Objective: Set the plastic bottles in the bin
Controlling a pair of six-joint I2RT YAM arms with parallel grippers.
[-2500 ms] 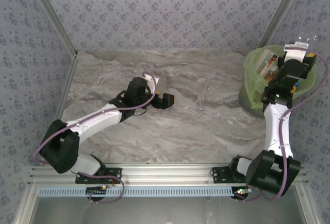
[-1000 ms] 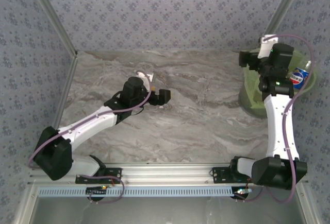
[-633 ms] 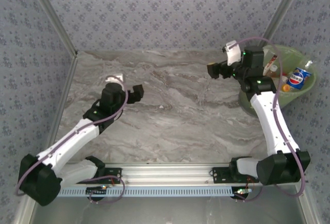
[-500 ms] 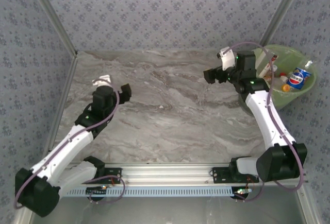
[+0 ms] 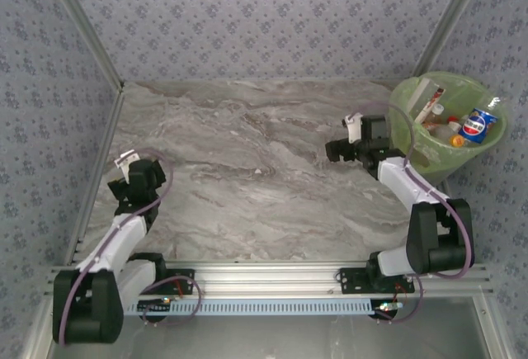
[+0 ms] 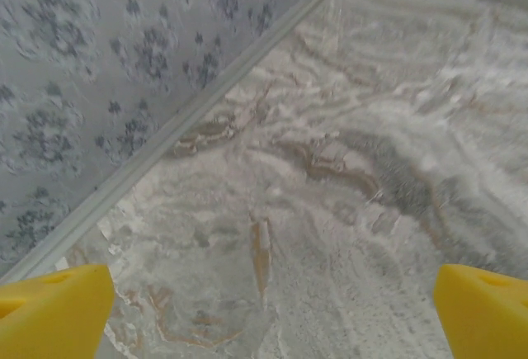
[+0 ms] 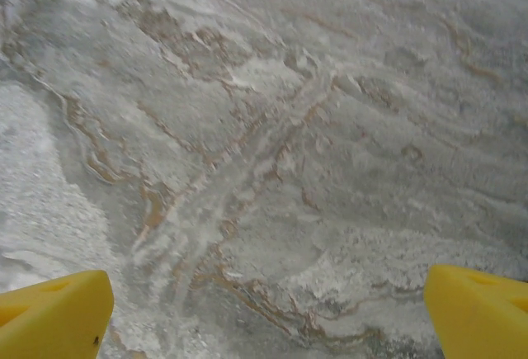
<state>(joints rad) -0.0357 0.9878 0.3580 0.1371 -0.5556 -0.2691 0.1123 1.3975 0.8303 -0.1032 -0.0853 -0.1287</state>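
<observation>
Now: plastic bottles (image 5: 477, 124) lean in bin (image 5: 462, 154), long axes tilted; left tool (image 6: 272, 305) and right tool (image 7: 268, 305) both spread apart.

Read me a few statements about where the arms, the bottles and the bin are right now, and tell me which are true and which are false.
1. The left gripper and the right gripper are both open with nothing between their fingers. True.
2. A bottle lies on the table between the two arms. False: the bottles in sight lie in the bin.
3. The bin stands at the robot's far right. True.
4. The right gripper hangs over the bin's opening. False: it is over the table, to the left of the bin.
5. The bin's liner is black. False: it is a translucent light green.
</observation>
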